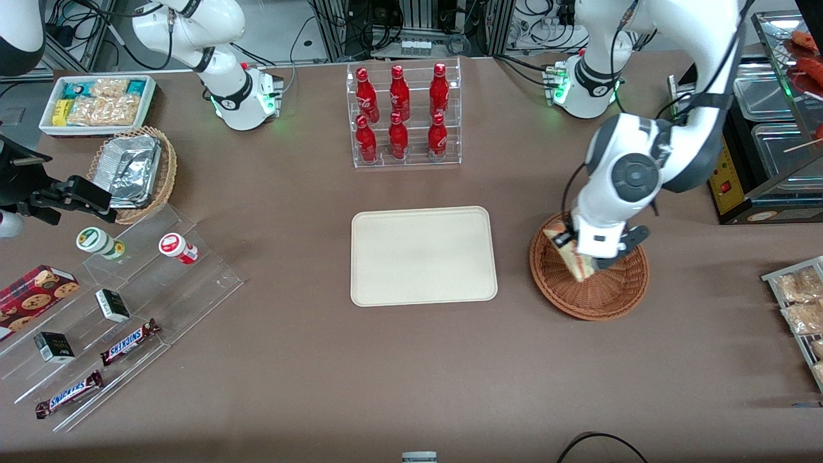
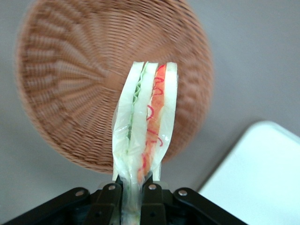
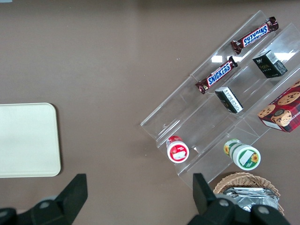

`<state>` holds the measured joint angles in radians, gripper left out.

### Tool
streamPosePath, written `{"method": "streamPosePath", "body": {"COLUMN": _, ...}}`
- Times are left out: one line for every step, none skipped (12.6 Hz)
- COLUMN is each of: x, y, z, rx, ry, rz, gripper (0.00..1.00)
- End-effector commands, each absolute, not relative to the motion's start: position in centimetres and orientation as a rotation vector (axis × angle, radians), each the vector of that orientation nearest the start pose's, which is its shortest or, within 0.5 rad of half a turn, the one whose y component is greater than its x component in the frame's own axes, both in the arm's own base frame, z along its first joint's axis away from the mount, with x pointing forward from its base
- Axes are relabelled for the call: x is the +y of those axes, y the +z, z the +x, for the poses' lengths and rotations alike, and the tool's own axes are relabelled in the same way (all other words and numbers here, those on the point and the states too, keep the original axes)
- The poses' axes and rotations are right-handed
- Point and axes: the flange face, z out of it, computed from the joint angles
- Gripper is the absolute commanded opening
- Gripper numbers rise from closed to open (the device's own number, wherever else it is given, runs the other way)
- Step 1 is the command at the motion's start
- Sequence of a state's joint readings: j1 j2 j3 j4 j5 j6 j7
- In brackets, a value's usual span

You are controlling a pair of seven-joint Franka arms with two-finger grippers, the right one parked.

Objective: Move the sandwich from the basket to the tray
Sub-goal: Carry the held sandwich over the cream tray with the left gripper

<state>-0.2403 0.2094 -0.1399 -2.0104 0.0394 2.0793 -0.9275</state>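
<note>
At right of centre in the front view, the sandwich (image 1: 571, 255) is clamped between the fingers (image 2: 151, 199) of the gripper (image 1: 588, 256), above the basket (image 1: 604, 297); the tray (image 1: 422, 255) is bare.

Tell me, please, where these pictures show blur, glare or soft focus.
Left wrist view: the basket looks soft and smeared, while the sandwich gripped by the end effector is sharper; the tray is washed out white. Front view: evenly lit, sharp, with glare on the foil containers. Right wrist view: reflections on the clear shelf.
</note>
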Motion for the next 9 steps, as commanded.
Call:
{"method": "streamPosePath", "body": {"x": -27.9, "y": 32.8, "z": 54.7, "rx": -0.578, "ry": 0.240, "rz": -2.963, "gripper": 0.03}}
{"method": "streamPosePath", "body": {"x": -30.2, "y": 32.2, "z": 55.2, "rx": -0.533, "ry": 0.255, "rz": -2.966, "gripper": 0.04}}
{"method": "streamPosePath", "body": {"x": -31.9, "y": 31.6, "z": 55.7, "rx": -0.503, "ry": 0.252, "rz": -2.978, "gripper": 0.04}}
{"method": "streamPosePath", "body": {"x": -33.9, "y": 31.4, "z": 56.1, "rx": -0.477, "ry": 0.242, "rz": -2.996, "gripper": 0.04}}
{"method": "streamPosePath", "body": {"x": -36.3, "y": 30.8, "z": 55.8, "rx": -0.448, "ry": 0.236, "rz": -3.007, "gripper": 0.05}}
{"method": "streamPosePath", "body": {"x": -38.1, "y": 30.0, "z": 55.8, "rx": -0.472, "ry": 0.239, "rz": -3.008, "gripper": 0.05}}
{"method": "streamPosePath", "body": {"x": -40.5, "y": 29.4, "z": 55.4, "rx": -0.483, "ry": 0.237, "rz": -3.013, "gripper": 0.05}}
{"method": "streamPosePath", "body": {"x": -42.1, "y": 28.6, "z": 54.7, "rx": -0.481, "ry": 0.240, "rz": -3.010, "gripper": 0.04}}
{"method": "streamPosePath", "body": {"x": -43.7, "y": 28.0, "z": 54.0, "rx": -0.467, "ry": 0.239, "rz": -3.012, "gripper": 0.04}}
